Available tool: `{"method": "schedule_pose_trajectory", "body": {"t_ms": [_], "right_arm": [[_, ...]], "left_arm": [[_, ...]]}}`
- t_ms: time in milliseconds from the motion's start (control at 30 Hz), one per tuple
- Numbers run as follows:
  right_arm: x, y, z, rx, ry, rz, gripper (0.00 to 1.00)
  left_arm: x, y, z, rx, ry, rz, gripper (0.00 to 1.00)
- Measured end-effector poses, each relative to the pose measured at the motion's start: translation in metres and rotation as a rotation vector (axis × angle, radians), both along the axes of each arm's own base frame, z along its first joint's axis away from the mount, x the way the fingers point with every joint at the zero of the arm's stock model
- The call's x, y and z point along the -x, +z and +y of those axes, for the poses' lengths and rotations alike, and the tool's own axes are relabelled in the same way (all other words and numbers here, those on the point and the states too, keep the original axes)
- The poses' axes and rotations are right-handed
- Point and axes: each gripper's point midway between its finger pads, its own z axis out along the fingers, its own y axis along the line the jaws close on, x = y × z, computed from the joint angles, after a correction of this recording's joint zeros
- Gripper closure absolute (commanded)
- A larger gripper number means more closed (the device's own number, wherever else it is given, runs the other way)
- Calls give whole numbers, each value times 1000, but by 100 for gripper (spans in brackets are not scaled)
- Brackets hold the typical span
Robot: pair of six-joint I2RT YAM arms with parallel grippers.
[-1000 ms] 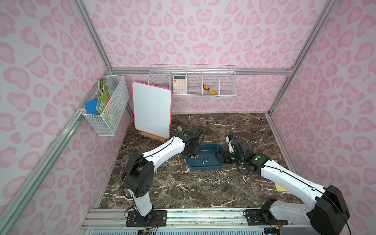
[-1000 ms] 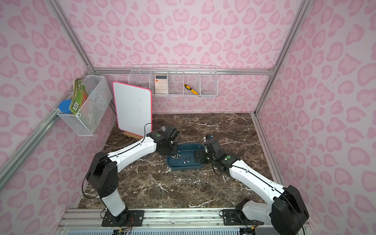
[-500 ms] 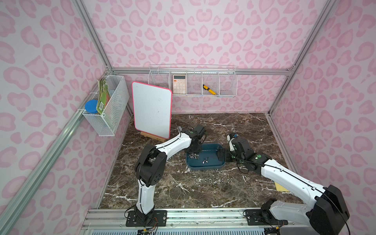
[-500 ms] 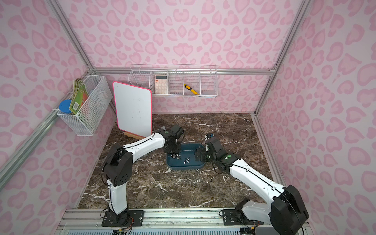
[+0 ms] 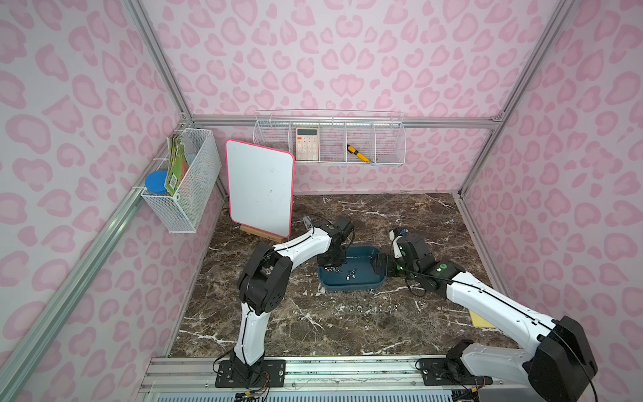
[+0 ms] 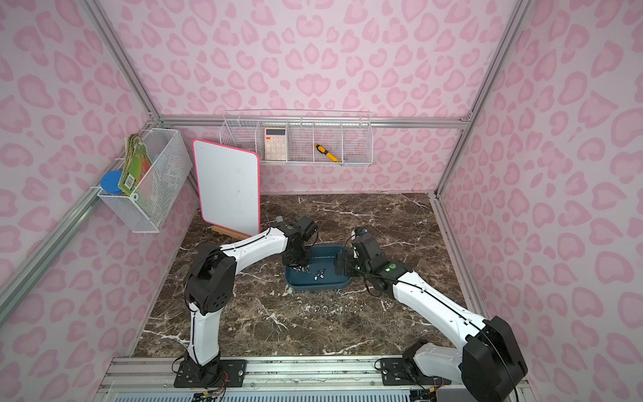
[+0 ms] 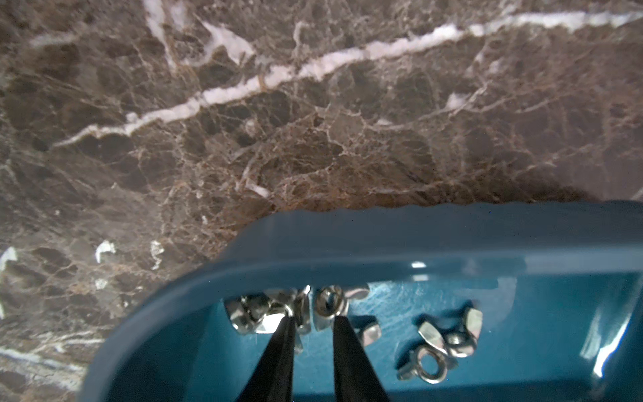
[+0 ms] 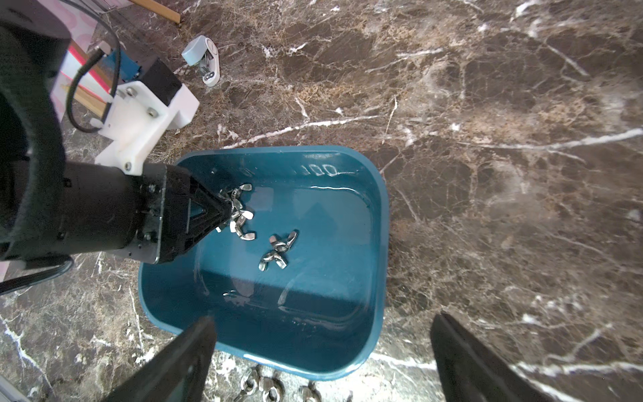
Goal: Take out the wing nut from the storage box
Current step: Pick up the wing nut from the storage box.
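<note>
The teal-blue storage box (image 5: pixel 362 283) (image 6: pixel 330 282) sits mid-table, with several silver wing nuts on its floor. My left gripper (image 5: pixel 332 268) (image 6: pixel 301 267) reaches down into its left end. In the left wrist view its black fingertips (image 7: pixel 313 318) stand a narrow gap apart, not yet closed on a wing nut (image 7: pixel 304 309) from a small cluster by the box wall (image 7: pixel 417 236). Two more wing nuts (image 7: pixel 442 344) (image 8: pixel 278 250) lie loose nearby. My right gripper (image 5: pixel 377 268) (image 8: pixel 323 316) hovers wide open over the box's right end (image 8: pixel 313 313) and holds nothing.
Several wing nuts (image 5: pixel 372 308) (image 8: pixel 264 383) lie in a row on the marble in front of the box. A pink-edged whiteboard (image 5: pixel 259 193) stands at the back left. A small white stapler-like thing (image 8: pixel 205 61) lies behind the box. A yellow pad (image 5: pixel 482 318) lies under the right arm.
My left arm has swung its elbow forward and set the gripper down into the box's left end, and its jaws have narrowed. The right arm has hardly moved.
</note>
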Motion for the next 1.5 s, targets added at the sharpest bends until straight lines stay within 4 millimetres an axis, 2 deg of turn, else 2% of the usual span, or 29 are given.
{"method": "schedule_pose_trajectory", "body": {"t_ms": [233, 633, 733, 900, 1133, 1500], "right_arm": [[1, 0, 1, -2, 3, 2, 2], [2, -1, 1, -3, 6, 10, 2], [2, -1, 1, -5, 8, 11, 2], [3, -1, 2, -10, 14, 14, 1], [3, -2, 10, -29, 38, 17, 2], [15, -2, 36, -56, 134, 18, 1]], "left_arm": [[0, -5, 2, -7, 23, 16, 76], [-2, -8, 4, -6, 33, 22, 94], [-1, -3, 4, 2, 32, 17, 96], [3, 20, 5, 35, 29, -23, 96], [22, 51, 2, 82, -3, -81, 96], [83, 73, 0, 133, -86, -147, 97]]}}
